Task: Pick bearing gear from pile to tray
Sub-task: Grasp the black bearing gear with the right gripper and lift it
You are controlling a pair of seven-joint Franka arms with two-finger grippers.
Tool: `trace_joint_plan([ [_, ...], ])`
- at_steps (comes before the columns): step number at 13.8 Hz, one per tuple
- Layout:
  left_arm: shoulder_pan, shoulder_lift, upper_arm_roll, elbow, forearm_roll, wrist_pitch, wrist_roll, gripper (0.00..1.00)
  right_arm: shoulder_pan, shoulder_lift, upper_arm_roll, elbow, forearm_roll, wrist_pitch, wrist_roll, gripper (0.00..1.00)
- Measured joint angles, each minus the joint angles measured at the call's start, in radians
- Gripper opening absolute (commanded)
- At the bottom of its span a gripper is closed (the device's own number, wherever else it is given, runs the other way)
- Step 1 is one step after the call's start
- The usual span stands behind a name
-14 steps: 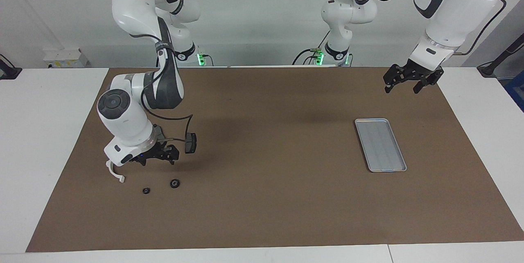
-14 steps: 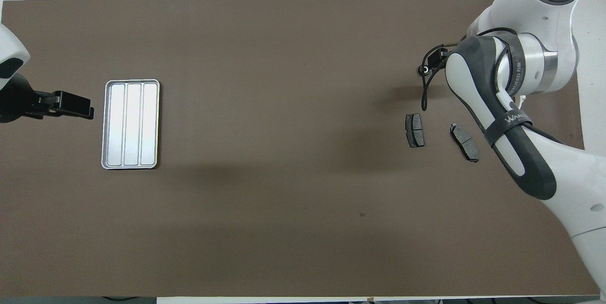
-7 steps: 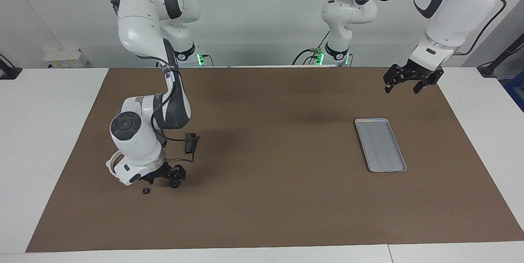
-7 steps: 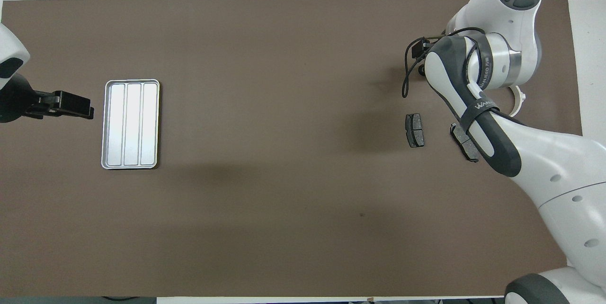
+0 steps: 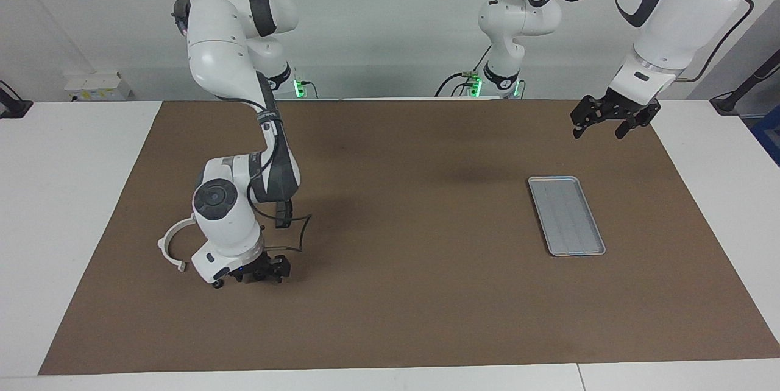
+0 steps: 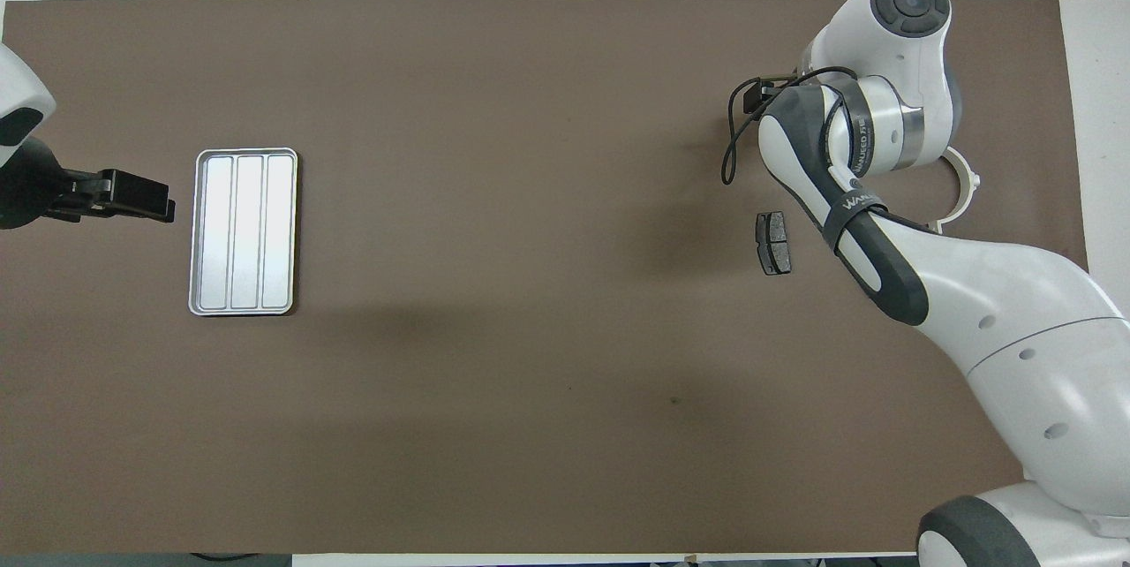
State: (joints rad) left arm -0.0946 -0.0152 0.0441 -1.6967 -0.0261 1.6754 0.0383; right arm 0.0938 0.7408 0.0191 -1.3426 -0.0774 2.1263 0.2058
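A brown mat [image 5: 426, 293] covers the bench, with the tray [image 5: 567, 215] laid toward the left arm's end and the pile kept well apart at the right arm's end, so a wide bare stretch is left between them for a carry. The right gripper [image 5: 261, 271] is set low on the mat beside the white bracket [image 5: 170, 248], where a small black piece [image 5: 217, 285] is seen; its fingers are open, not closed on anything. The left gripper [image 5: 612, 118] is held in waiting, fingers spread and empty, above the mat near the tray.

A robotics lab — two white arms bolted at a brown-matted white table [image 5: 73, 196], bare grey wall.
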Motion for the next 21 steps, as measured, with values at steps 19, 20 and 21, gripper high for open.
trace_joint_plan([
  [19, 0.0, 0.0, 0.0, 0.0, 0.0, 0.0, 0.0, 1.0, -0.008, 0.008, 0.008, 0.012, 0.0, -0.11, 0.0, 0.44],
  [20, 0.0, 0.0, 0.0, 0.0, 0.0, 0.0, 0.0, 1.0, -0.009, 0.007, 0.007, 0.015, -0.005, -0.116, 0.0, 0.36],
  [21, 0.0, 0.0, 0.0, 0.0, 0.0, 0.0, 0.0, 1.0, -0.01, 0.007, 0.006, 0.017, -0.014, -0.122, 0.0, 0.25],
])
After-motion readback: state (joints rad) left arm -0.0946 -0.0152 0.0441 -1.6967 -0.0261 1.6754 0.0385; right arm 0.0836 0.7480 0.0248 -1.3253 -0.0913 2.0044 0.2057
